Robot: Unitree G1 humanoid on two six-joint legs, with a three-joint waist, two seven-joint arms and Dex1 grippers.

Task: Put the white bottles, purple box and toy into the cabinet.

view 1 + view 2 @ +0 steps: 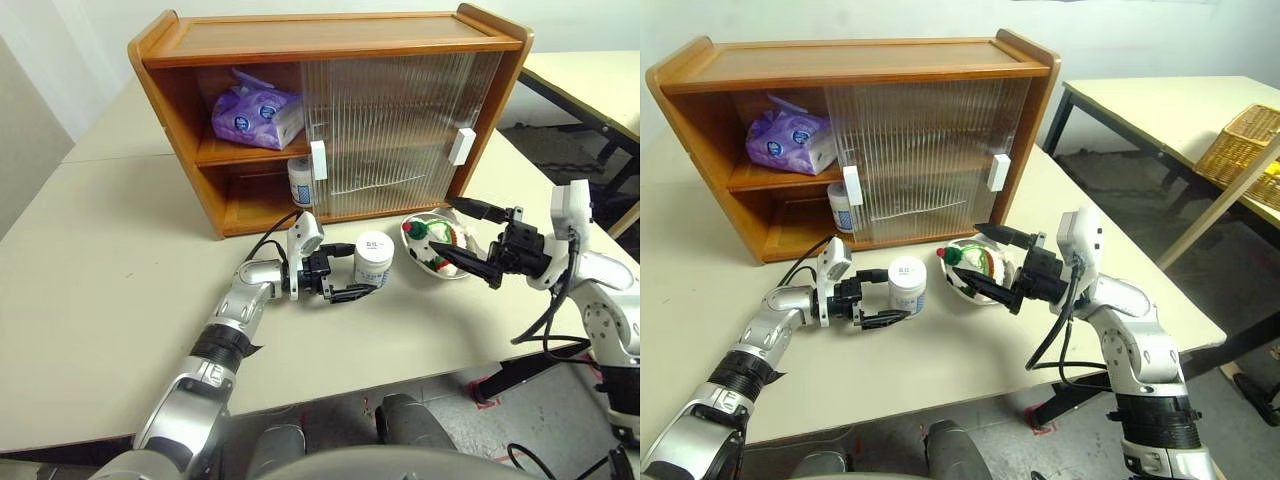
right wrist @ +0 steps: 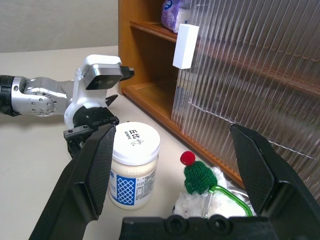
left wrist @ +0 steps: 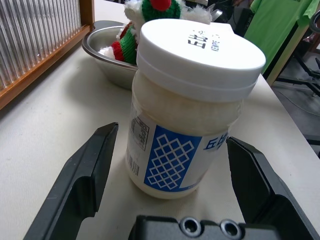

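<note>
The cabinet (image 1: 175, 120) stands at the back of the table with its left part uncovered. The purple box (image 1: 257, 115) lies on the upper shelf and one white bottle (image 1: 299, 181) stands on the lower shelf. A second white bottle (image 1: 373, 259) stands on the table. My left gripper (image 1: 357, 272) is open around it, a gap showing on each side (image 3: 171, 135). The toy (image 1: 427, 238), with its green cap (image 2: 198, 176), lies in a metal bowl. My right gripper (image 1: 439, 222) hovers open just above and to the right of it.
The metal bowl (image 1: 420, 268) sits in front of the cabinet's ribbed sliding doors (image 1: 400, 120), which cover the middle and right. The table's front edge runs close under both arms. Another table with a wicker basket (image 1: 1240, 140) stands off to the right.
</note>
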